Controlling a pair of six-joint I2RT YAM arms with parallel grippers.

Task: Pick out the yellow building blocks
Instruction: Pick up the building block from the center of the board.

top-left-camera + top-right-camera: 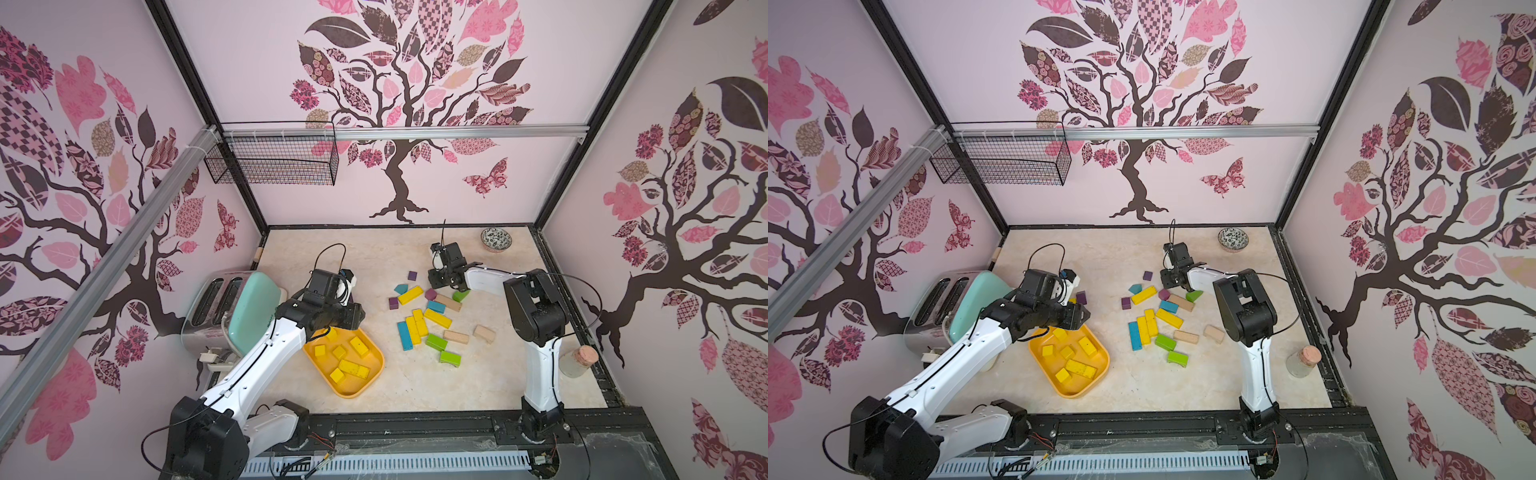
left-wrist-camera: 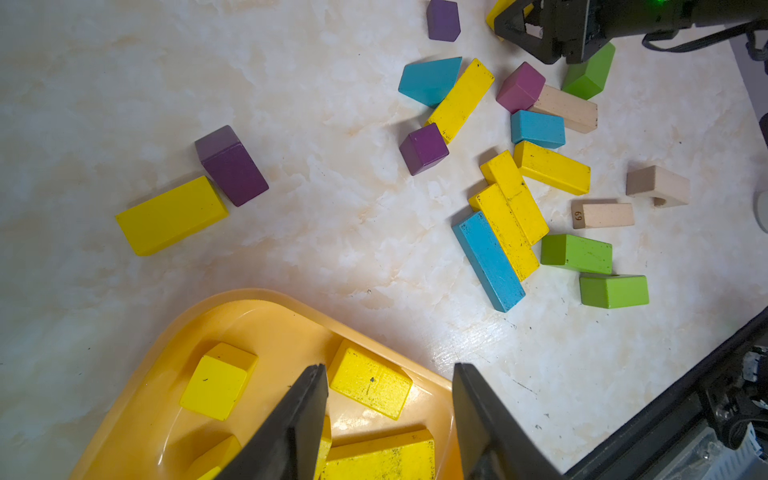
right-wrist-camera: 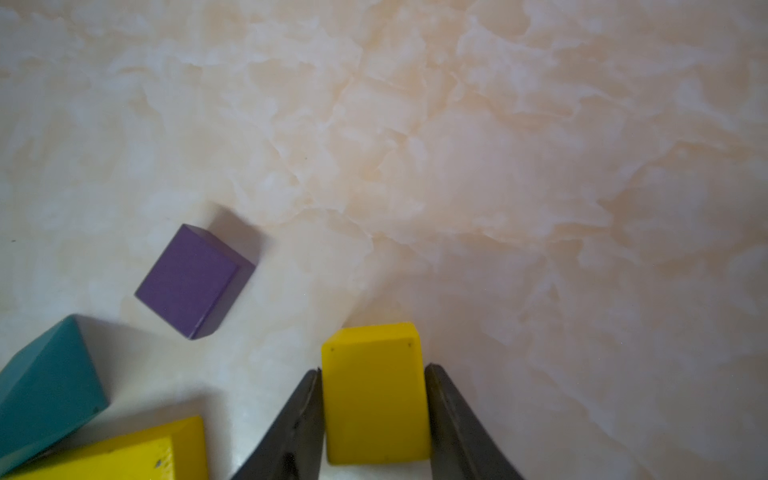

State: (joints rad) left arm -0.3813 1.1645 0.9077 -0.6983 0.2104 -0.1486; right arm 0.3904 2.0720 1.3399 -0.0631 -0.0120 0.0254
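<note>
Several yellow building blocks lie in the orange-yellow tray at the front left. Above the tray's far end hangs my left gripper, open, with nothing between its fingers. More yellow bars lie mixed into the loose pile mid-table. In the left wrist view another yellow block lies beside a purple one. At the pile's far edge, low over the table, my right gripper is shut on a short yellow block, with both fingers against its sides. That block is hidden in both top views.
Blue, green, purple and pale wooden blocks lie among the yellow ones. A toaster and a mint-green item stand at the left. A patterned bowl sits back right and a corked jar front right.
</note>
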